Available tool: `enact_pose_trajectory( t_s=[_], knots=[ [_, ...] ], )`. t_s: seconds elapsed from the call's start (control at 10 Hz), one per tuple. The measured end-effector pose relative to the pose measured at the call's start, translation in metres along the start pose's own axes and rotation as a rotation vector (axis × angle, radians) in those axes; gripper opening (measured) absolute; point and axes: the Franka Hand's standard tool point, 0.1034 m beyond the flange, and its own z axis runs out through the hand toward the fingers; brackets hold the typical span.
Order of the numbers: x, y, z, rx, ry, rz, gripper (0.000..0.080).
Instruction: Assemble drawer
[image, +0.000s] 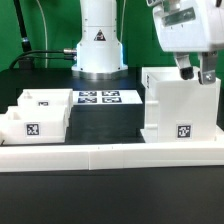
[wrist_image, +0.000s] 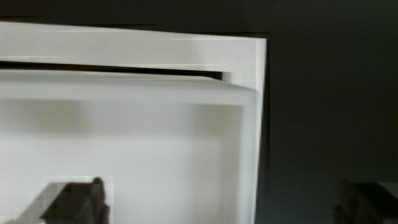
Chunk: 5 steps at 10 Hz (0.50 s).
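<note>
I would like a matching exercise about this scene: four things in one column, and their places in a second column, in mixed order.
Things:
1. housing
2. two trays
3. marker board
4. hand

Places:
A. lying flat in the middle
B. exterior view's left
C. over the housing's top
D. standing on the table, exterior view's right

Pairs: 1-D, 2-B, 3-A, 4-C

1x drawer housing (image: 172, 100), 2x trays (image: 28, 122) (image: 50, 98), 1x marker board (image: 100, 98), 1x border wall (image: 110, 155)

Black table (image: 110, 125) holds housing (image: 180, 105) at exterior view's right, two trays (image: 35, 115) left, marker board (image: 98, 98) between, border wall (image: 110, 155) in front.
</note>
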Motion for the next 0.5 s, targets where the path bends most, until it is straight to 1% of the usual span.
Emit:
enact_pose_trajectory(
  t_s=[0.1, 0.2, 0.3, 0.4, 0.5],
  knots=[
    [-0.001, 0.004, -0.011, 0.006, 0.000, -0.054, 0.0649],
    [0.002, 0.008, -0.022, 0.010, 0.002, -0.114, 0.0649],
    [0.008, 0.013, -0.031, 0.016, 0.007, -0.161, 0.0649],
    [0.012, 0.016, -0.035, 0.020, 0.006, -0.177, 0.0649],
    [0.010, 0.016, -0.031, 0.017, 0.005, -0.196, 0.0649]
  ],
)
